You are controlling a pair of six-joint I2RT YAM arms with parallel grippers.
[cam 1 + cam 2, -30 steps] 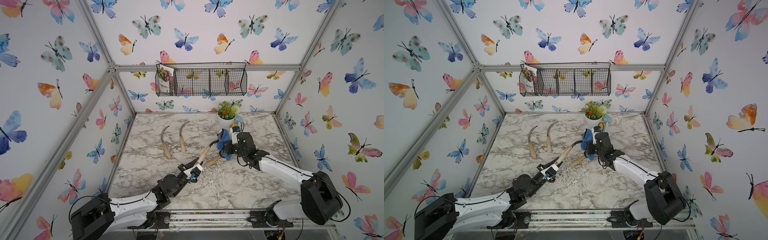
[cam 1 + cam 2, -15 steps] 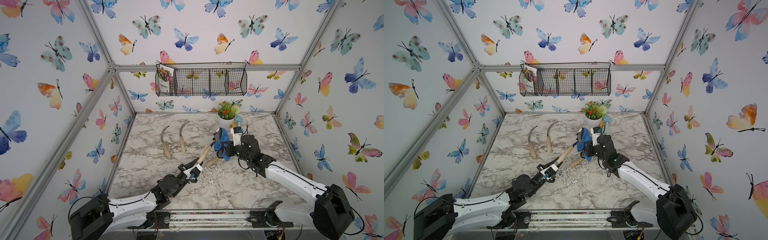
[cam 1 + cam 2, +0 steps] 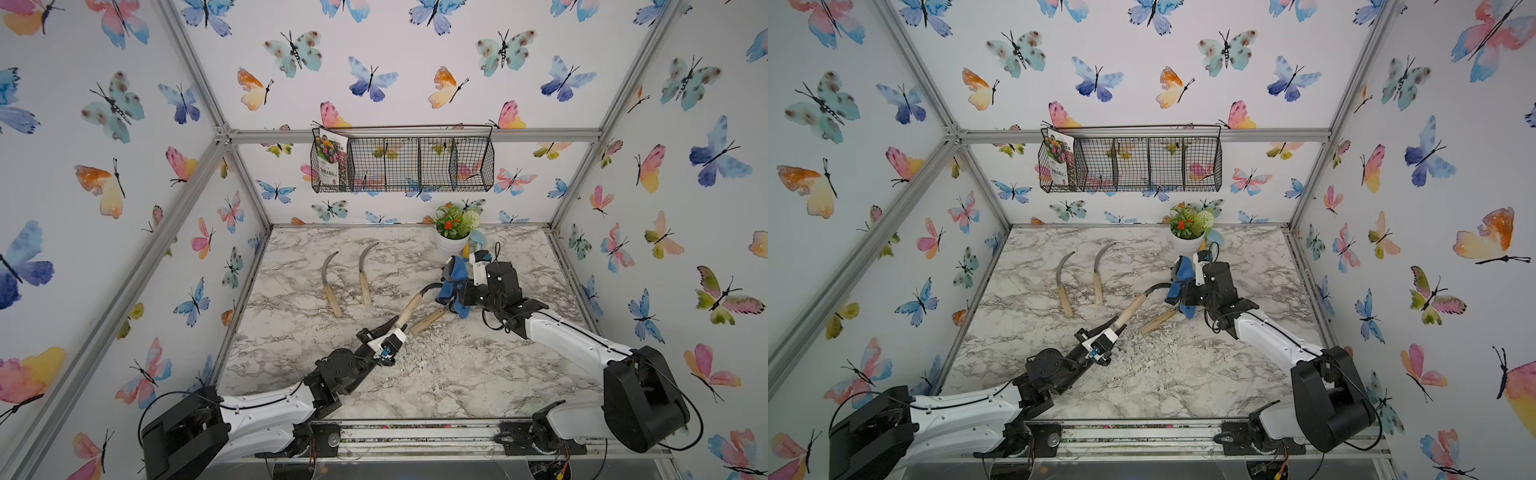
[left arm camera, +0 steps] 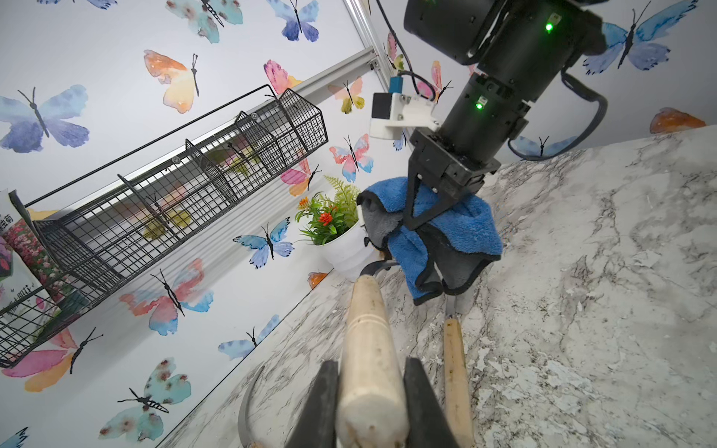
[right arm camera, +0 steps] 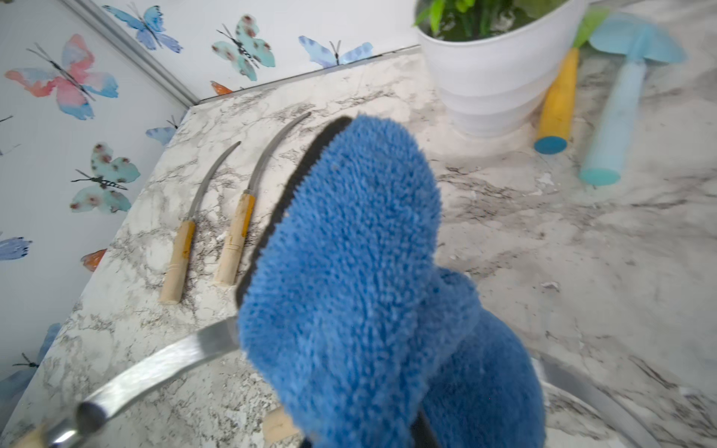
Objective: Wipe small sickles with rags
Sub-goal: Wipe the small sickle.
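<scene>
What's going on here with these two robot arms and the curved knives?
They are cleaning small sickles. The left gripper holds one sickle by its wooden handle, while the right gripper, shut on a blue rag, has the cloth against that sickle's blade. A second sickle lies on the marble table just beside them, and two more sickles lie side by side farther back.

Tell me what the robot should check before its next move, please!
1. Left pincer shut on the held curved grey metal sickle by its pale wooden handle: ok.
2. Right pincer shut on the thick blue terry rag: ok.
3. Rag touches the held blade: ok.
4. Two spare sickles lie apart from both arms on the marble table: ok.
5. Fourth sickle under the rag, blade free of the cloth: cannot tell.
</scene>
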